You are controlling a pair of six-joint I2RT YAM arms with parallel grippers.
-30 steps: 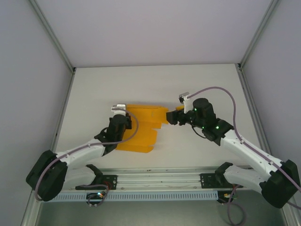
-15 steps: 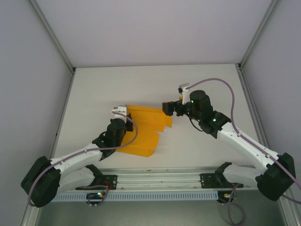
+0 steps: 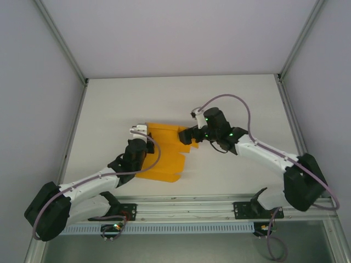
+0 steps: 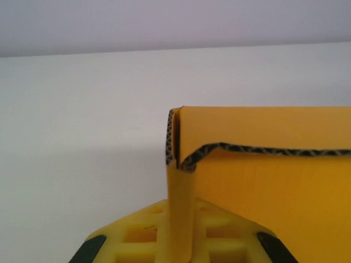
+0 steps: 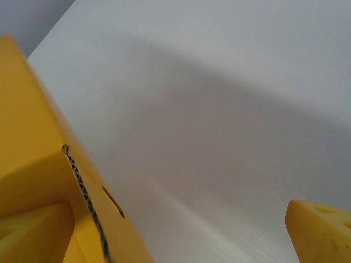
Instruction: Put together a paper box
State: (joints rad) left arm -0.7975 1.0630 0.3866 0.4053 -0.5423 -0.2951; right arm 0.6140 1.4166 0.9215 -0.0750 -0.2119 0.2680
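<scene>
On the white table (image 3: pixel 230 98), walled in by pale panels (image 3: pixel 33 109), the orange paper box (image 3: pixel 164 156) lies half-folded left of centre. The left gripper (image 3: pixel 142 133) pinches its left flap tight. The right gripper (image 3: pixel 185 136), fingers spread wide, covers the box's right edge, having swung leftward since a moment ago.

The paper box (image 3: pixel 171 162) is plain orange-yellow with dark zigzag cut edges; the table (image 3: pixel 164 98) is white.

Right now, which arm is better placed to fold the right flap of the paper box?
Right. The right gripper is open at the right flap edge of the paper box; the left gripper is shut on the far left corner, holding it.
</scene>
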